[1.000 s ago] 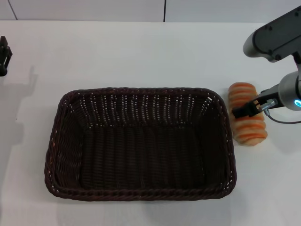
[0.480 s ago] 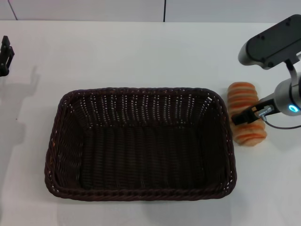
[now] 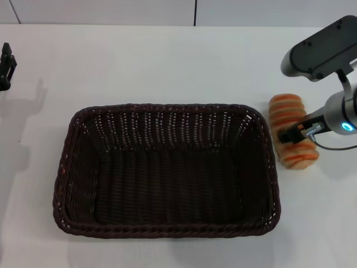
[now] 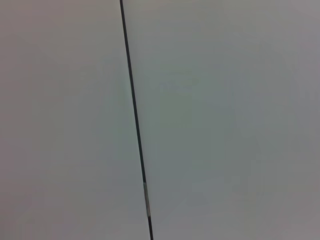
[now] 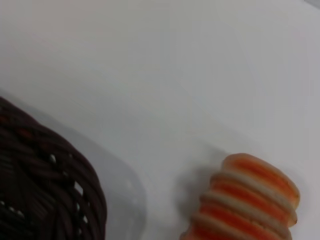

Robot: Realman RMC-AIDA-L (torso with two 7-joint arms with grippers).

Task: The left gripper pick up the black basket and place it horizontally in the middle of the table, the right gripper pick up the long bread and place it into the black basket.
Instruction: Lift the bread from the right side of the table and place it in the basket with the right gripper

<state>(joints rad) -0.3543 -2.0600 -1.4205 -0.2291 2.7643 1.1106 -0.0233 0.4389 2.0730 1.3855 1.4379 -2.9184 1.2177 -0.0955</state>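
Black basket (image 3: pixel 167 173): dark brown-black woven wicker, braided rim. Long bread (image 3: pixel 291 133): orange-tan, cream crosswise stripes. Tabletop (image 3: pixel 167 61): plain white.

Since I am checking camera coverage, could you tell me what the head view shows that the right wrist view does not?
Only the head view shows the right hand at the long bread, the left hand parked at the table's far left, and the whole black basket. Only the right wrist view shows nothing extra. Both show the bread beside a basket corner.
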